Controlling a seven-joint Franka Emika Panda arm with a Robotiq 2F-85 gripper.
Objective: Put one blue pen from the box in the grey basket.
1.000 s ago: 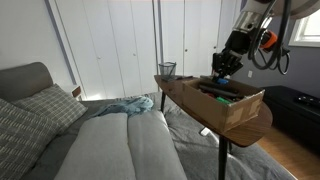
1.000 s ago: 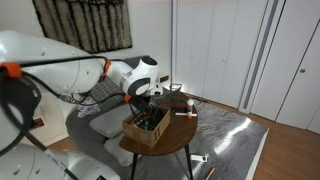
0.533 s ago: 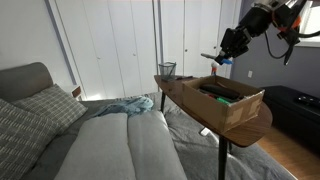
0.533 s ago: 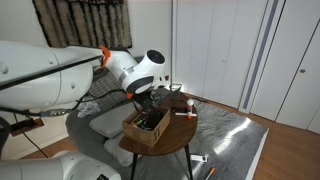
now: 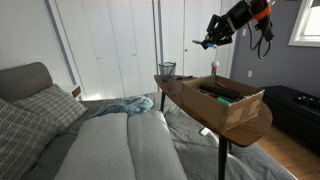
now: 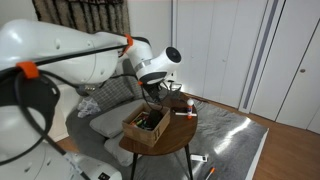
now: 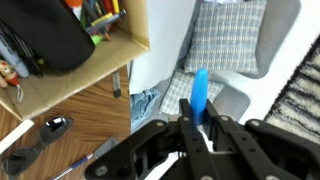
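Nearest the wrist camera, the claw [image 7: 200, 128] is closed narrowly on the blue pen [image 7: 201, 92]. The pen stands between the fingers with most of its length projecting beyond them.

Change noted: a second ago the claw was down at the box [image 5: 226, 101]. It has since risen clear and travelled sideways. In an exterior view it now hangs high above the tabletop [image 5: 176, 86] with the pen in its grip.

Assessment: extraction from the box is complete and the carry is in progress; the deposit is outstanding.

The box sits on the tabletop, and the wrist view shows a dark item and further coloured pens [image 7: 100, 15] inside it. A small bottle-like object [image 5: 213, 70] stands just beyond the box. Farther along, at the far end of the tabletop, the grey basket [image 5: 167, 70] stands upright. Its contents cannot be made out. The claw appears to be over the stretch between box and basket, probably short of the basket's mouth, though the angle does not settle this. White sliding doors [image 5: 120, 45] close the background.

Markings: no brand, label or writing is legible on the pen, box, basket or arm in any view.
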